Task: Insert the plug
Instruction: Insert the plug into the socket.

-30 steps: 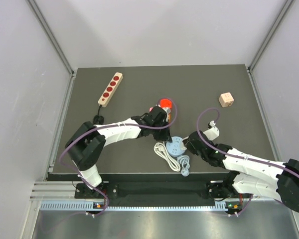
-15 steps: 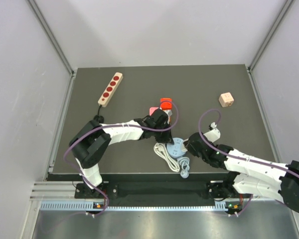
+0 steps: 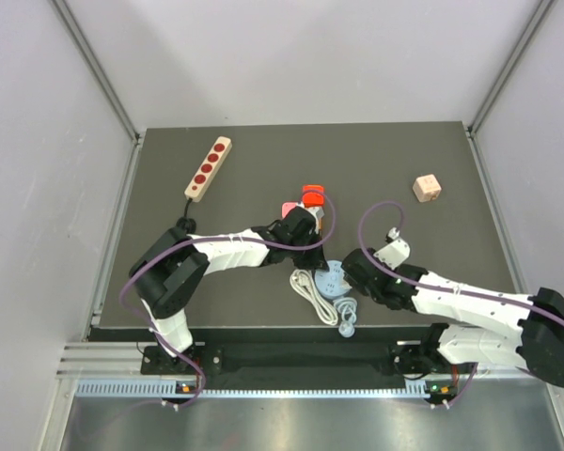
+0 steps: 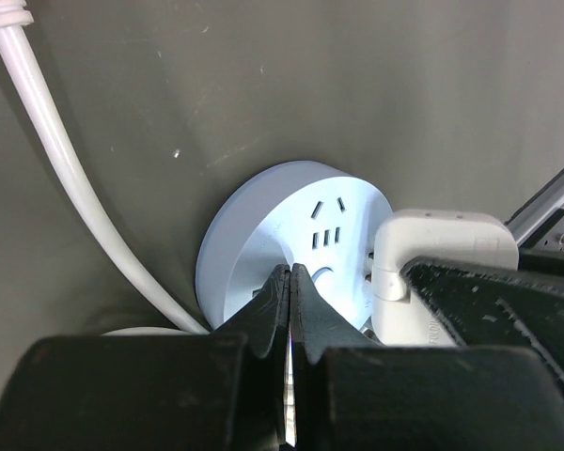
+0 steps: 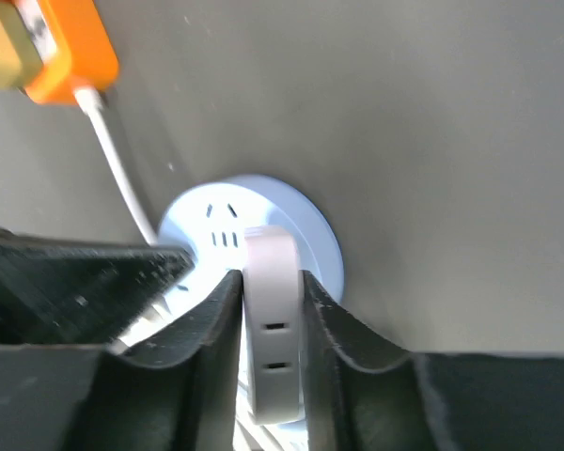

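Right claw (image 5: pixel 270 275) grips a white adapter (image 4: pixel 442 244), left claw (image 4: pixel 289 272) pinched tight, red plug (image 3: pixel 312 195) lying loose.
The right claw's two fingers press on either side of the adapter, which stands on the face of the pale-blue round socket hub (image 3: pixel 334 278). The left claw's fingers are pressed flat together with nothing between them, tips over the hub's near edge, just beside the adapter. The red plug sits on the dark table (image 3: pixel 263 155) near the middle, beyond the left wrist, in neither claw. A white cable (image 4: pixel 56 160) leaves it and runs beside the hub. Far left lies a pale power strip (image 3: pixel 208 169) with red outlets, far right a wooden cube (image 3: pixel 427 188).
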`<state>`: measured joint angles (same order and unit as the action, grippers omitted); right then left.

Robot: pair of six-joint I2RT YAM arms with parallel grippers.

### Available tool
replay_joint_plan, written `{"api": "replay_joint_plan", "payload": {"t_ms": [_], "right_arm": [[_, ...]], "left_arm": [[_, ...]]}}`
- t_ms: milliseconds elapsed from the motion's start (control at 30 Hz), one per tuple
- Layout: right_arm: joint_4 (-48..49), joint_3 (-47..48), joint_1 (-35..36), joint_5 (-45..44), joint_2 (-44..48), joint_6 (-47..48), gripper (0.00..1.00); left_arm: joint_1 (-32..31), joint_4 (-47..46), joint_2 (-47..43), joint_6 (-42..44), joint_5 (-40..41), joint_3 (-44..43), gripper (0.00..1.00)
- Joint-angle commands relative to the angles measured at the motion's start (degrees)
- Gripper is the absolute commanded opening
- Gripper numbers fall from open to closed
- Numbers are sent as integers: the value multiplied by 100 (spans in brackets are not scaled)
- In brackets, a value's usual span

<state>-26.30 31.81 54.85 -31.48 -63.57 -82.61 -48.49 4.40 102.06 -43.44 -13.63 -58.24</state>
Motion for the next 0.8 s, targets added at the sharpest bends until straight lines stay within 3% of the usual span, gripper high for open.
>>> {"api": "replay_joint_plan", "payload": {"t_ms": [0, 133, 433, 600, 767], "right_arm": [[-1834, -115, 254, 565, -243, 298, 30], [-2027, 254, 263, 521, -427, 701, 34], [-2133, 782, 289, 670, -990, 1203, 33], [-2458, 923, 289, 416, -912, 1221, 11], [-2801, 1037, 193, 205, -525, 1326, 4]], "left_arm": [[33, 808, 367, 266, 827, 410, 0], [33, 808, 358, 257, 783, 357, 0], [33, 799, 314, 240, 765, 374, 0], [33, 816, 323, 257, 827, 401, 0], [59, 808, 323, 205, 836, 454, 0]]}}
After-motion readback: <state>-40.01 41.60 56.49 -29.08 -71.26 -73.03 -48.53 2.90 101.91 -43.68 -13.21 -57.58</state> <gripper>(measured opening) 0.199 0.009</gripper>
